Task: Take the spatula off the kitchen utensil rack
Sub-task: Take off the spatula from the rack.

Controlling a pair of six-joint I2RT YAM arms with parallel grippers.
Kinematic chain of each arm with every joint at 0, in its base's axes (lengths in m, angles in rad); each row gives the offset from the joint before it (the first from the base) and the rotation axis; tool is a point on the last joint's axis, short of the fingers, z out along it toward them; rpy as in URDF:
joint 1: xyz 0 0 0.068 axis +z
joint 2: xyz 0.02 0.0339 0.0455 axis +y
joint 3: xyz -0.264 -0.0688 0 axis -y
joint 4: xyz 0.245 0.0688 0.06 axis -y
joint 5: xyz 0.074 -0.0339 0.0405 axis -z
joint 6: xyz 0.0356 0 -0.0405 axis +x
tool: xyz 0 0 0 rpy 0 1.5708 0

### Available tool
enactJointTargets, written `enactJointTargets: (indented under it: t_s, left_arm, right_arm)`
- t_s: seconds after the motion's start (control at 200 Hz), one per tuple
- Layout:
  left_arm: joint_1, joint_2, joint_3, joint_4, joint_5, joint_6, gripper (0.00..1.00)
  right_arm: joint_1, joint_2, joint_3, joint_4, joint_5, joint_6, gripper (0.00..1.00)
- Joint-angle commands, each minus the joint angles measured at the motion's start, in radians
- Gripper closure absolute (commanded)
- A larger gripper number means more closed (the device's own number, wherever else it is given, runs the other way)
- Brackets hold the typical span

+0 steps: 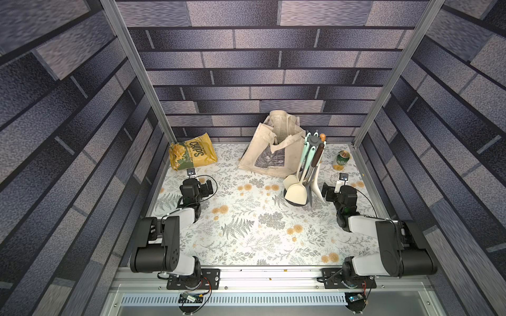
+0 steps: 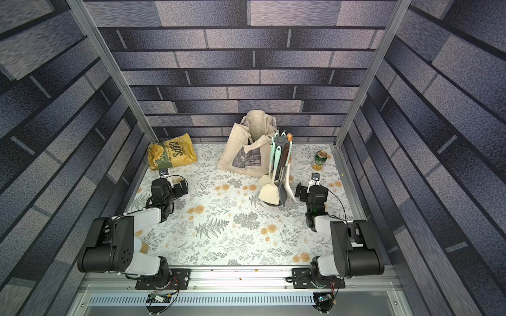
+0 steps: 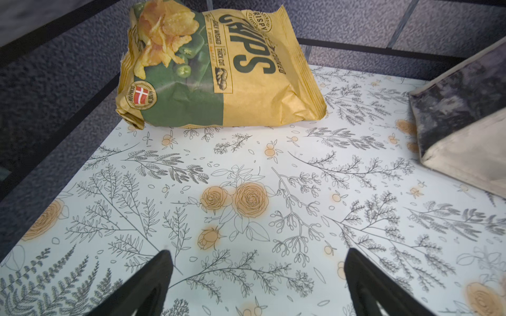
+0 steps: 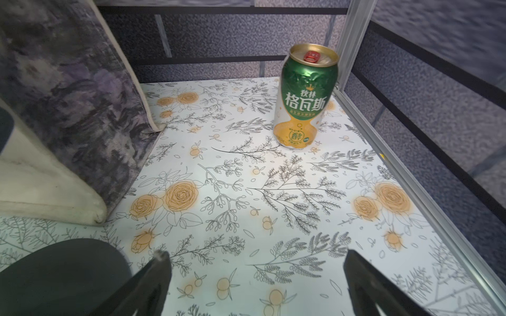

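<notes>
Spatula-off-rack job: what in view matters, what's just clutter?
Job: kitchen utensil rack; cream flat-headed spatula hanging on it, probably the target.

Lying about: chips bag; canvas tote bag; green drink can; other hanging utensils.

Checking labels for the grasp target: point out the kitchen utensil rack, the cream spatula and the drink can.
kitchen utensil rack (image 1: 315,140), in a top view, star-shaped top hub.
cream spatula (image 1: 294,193), in a top view, flat blade.
drink can (image 4: 306,98), right wrist view, green side wall.
</notes>
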Motion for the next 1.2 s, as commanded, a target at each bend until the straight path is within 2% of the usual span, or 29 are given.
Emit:
enactJointTargets:
  t_s: [0.0,0.165,0.275,0.361,0.561,0.706,0.801,0.932,1.052,1.197]
  left_arm:
    - [-0.011,-0.09,0.053,-0.18,0.054,-0.069,0.0]
    - [-0.058,-0.175,0.113,-0.266,0.122,-0.087,0.0]
    - [-0.122,-0.225,0.142,-0.316,0.121,-0.085,0.0]
    - [-0.174,-0.268,0.146,-0.336,0.122,-0.085,0.0]
    - [-0.316,-0.371,0.142,-0.361,0.118,-0.124,0.0]
    - [-0.44,-0.422,0.155,-0.348,0.068,-0.122,0.0]
    - [-0.493,-0.433,0.177,-0.338,0.074,-0.134,0.0]
    - [-0.532,-0.425,0.205,-0.306,0.133,-0.169,0.0]
    - [-0.56,-0.409,0.234,-0.28,0.193,-0.189,0.0]
    - [-0.612,-0.387,0.291,-0.289,0.234,-0.172,0.0]
  right_arm:
    - [0.003,-0.167,0.115,-0.381,0.066,0.131,0.0]
    - [0.003,-0.34,0.223,-0.739,-0.064,0.249,0.0]
    - [0.004,-0.386,0.301,-0.936,-0.093,0.247,0.0]
    - [0.003,-0.438,0.329,-1.031,-0.103,0.257,0.0]
    - [0.004,-0.572,0.373,-1.153,-0.226,0.246,0.04]
    - [0.004,-0.631,0.428,-1.223,-0.341,0.224,0.06]
    - [0.006,-0.662,0.455,-1.241,-0.412,0.209,0.06]
    - [0.005,-0.697,0.464,-1.218,-0.516,0.195,0.1]
    - [0.007,-0.708,0.44,-1.143,-0.599,0.194,0.18]
    - [0.008,-0.685,0.409,-1.041,-0.648,0.195,0.2]
